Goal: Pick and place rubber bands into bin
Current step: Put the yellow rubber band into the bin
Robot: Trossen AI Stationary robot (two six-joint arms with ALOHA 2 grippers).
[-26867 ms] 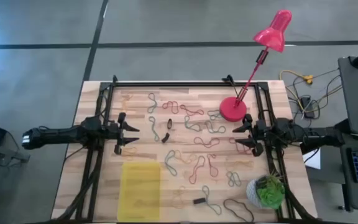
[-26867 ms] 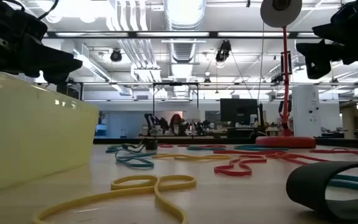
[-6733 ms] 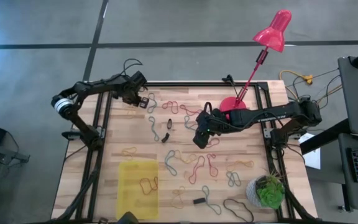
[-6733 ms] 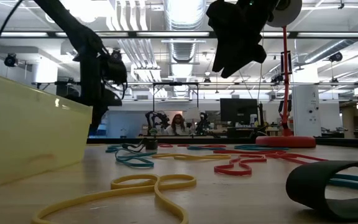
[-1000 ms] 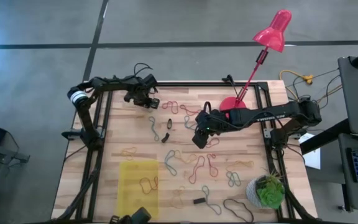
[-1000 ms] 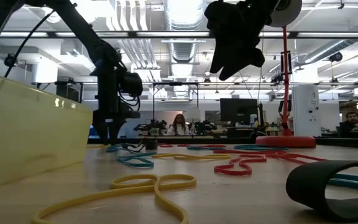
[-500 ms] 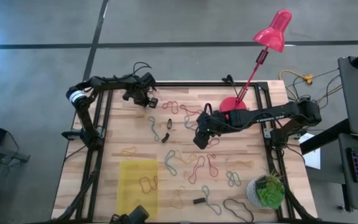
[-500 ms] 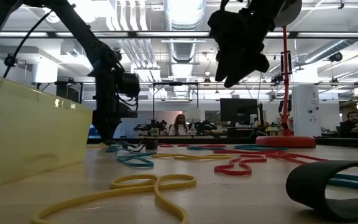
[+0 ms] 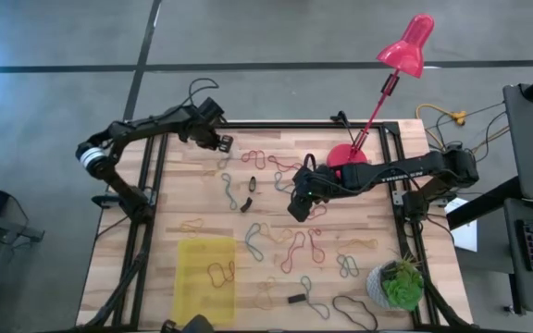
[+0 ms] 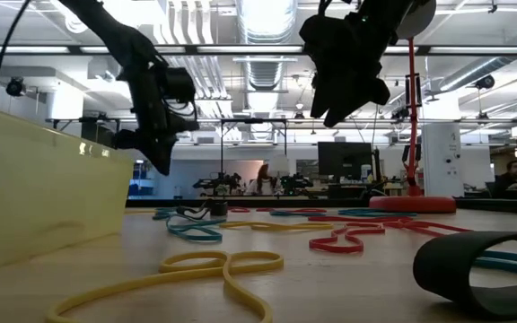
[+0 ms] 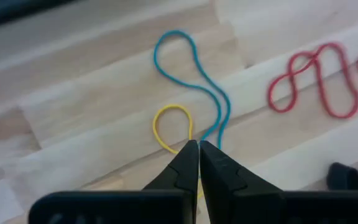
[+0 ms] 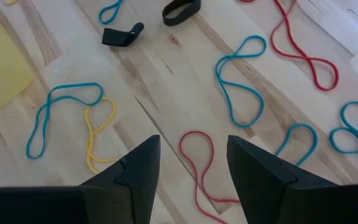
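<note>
The left gripper point(image 11: 197, 146) is up over the far left corner of the table point(image 9: 155, 240), lifted clear of the wood, and its fingers are pinched tight together. Right at the tips there's a yellow band point(image 11: 171, 127) and a teal band point(image 11: 194, 74); the yellow loop looks caught between the tips, but I honestly can't tell for sure from that angle, and the teal one may just be lying on the boards behind. A red band point(image 11: 316, 81) sits off to one side of those two.

The right gripper point(image 12: 188, 158) hangs over the middle of the table with its jaws spread apart and nothing between them. Under it are more rubber bands point(image 12: 241, 81), teal, red and yellow loops scattered flat on the wood, plus a couple of small dark blocks point(image 12: 122, 35).

The bin point(image 9: 207, 282) is the yellow tray near the front left, well apart from both grippers. From above you can make out a thin loop lying in it already. Most of the bands are still spread across the middle and right part of the tabletop.

On the far right side stands a pink desk lamp point(image 9: 405, 46), and a potted plant point(image 9: 399, 285) sits at the near right corner with a black cable loop point(image 9: 354, 312) just beside it.
</note>
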